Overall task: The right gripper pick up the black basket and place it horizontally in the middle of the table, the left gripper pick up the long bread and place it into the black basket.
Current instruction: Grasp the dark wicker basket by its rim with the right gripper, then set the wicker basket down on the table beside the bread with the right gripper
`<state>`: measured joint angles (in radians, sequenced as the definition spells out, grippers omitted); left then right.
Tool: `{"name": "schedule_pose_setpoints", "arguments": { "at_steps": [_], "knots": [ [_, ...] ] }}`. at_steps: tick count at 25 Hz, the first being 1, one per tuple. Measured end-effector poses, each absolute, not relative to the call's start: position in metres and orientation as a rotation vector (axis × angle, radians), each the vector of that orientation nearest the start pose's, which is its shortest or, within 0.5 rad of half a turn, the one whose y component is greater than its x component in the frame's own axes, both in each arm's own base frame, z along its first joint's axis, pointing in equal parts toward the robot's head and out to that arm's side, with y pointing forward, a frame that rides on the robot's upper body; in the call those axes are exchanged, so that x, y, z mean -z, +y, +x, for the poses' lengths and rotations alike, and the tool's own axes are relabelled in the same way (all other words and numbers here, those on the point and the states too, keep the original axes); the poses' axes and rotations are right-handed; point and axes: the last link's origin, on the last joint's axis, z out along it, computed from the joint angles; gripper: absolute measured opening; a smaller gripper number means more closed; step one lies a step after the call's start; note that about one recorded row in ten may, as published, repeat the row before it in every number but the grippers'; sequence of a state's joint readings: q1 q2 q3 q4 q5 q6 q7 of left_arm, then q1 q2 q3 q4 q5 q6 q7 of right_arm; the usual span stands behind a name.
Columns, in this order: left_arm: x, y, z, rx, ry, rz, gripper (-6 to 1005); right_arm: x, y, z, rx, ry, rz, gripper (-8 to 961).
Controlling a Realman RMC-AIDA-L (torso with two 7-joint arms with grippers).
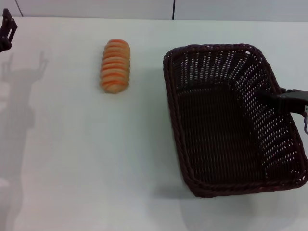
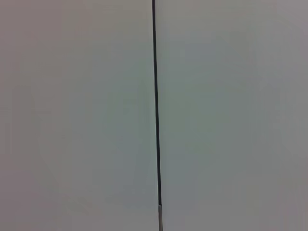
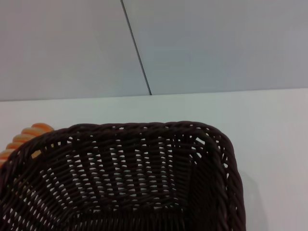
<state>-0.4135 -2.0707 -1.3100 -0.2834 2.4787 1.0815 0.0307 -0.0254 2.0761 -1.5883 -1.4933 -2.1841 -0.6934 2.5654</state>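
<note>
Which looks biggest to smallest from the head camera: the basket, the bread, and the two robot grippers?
1. The black basket, by far the largest.
2. The long bread.
3. The right gripper and the left gripper: only a small part of each shows at the picture's edges, so ranking them against each other is unsure.

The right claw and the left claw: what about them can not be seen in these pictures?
- Right claw, head view: only a dark tip shows at the black basket right wall; the frame edge cuts the rest, so open or shut, and any grip on the rim, is unclear.
- Right wrist view: shows the basket and part of the long bread, no fingers.
- Left claw, head view: cut by the frame's left edge.
- Left wrist view: only a plain wall.
</note>
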Motion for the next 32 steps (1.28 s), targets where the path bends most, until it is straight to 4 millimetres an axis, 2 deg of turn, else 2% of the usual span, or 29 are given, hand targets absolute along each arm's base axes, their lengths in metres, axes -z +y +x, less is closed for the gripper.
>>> {"name": "schedule_pose_setpoints", "arguments": {
  "at_steps": [9,12,19,21,25,26,32],
  "knots": [
    [-0.03,0.354,-0.334,0.618,-0.494,-1.356,860,-0.004,0.315,0.256,-0.32,1.093,-2.082,324],
    [-0.03,0.354,-0.333,0.619,-0.495,-1.356,860,-0.006,0.315,0.247,-0.337,1.043,-2.124,223],
    [-0.03,0.353,-0.334,0.617,-0.496,-1.355,860,-0.03,0.313,0.219,-0.472,0.903,-2.269,214],
    [-0.029,0.353,-0.334,0.618,-0.495,-1.356,860,-0.042,0.317,0.206,-0.522,0.842,-2.363,212],
    [-0.028,0.353,-0.333,0.619,-0.491,-1.363,860,-0.049,0.324,0.196,-0.526,0.801,-2.468,208],
    [-0.028,0.353,-0.333,0.619,-0.491,-1.363,860,-0.051,0.33,0.19,-0.531,0.782,-2.55,206],
    [-0.027,0.353,-0.332,0.621,-0.488,-1.372,861,-0.043,0.342,0.173,-0.536,0.71,-2.736,199]
  ]
}}
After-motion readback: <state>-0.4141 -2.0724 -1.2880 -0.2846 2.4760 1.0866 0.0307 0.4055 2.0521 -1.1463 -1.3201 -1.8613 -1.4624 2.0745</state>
